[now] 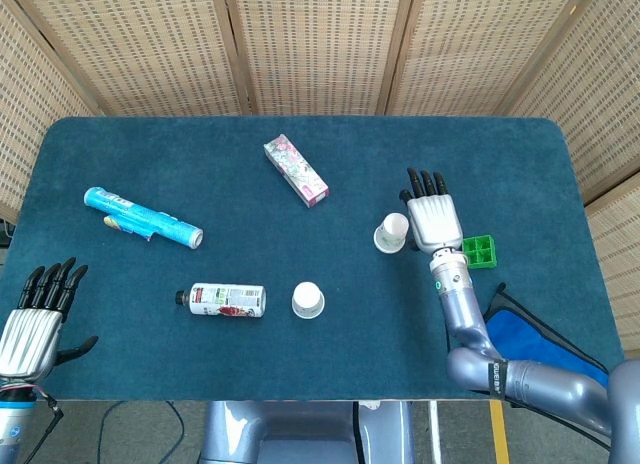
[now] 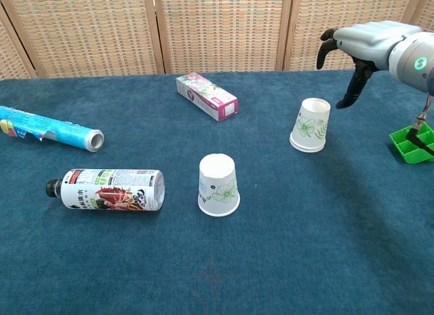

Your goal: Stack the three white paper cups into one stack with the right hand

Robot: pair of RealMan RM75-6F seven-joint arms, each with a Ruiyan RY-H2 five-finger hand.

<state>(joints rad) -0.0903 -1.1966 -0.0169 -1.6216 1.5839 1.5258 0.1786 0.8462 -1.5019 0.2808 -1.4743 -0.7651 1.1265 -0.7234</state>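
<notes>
Two white paper cups sit nested upside down as one short stack [image 1: 393, 232] [image 2: 310, 125] at the right of the blue table. A third white cup [image 1: 308, 300] [image 2: 218, 185] stands upside down alone near the front middle. My right hand [image 1: 432, 209] [image 2: 359, 50] hovers just right of and above the stack, fingers spread, touching nothing. Off the table's front left corner, my left hand [image 1: 35, 319] hangs with fingers apart and empty.
A plastic bottle [image 1: 225, 300] [image 2: 105, 189] lies left of the lone cup. A blue foil roll [image 1: 143, 217] [image 2: 47, 130] lies at the left, a pink box [image 1: 296, 170] [image 2: 207, 96] at the back middle. A green tray [image 1: 479, 252] [image 2: 413, 142] sits right of the right hand.
</notes>
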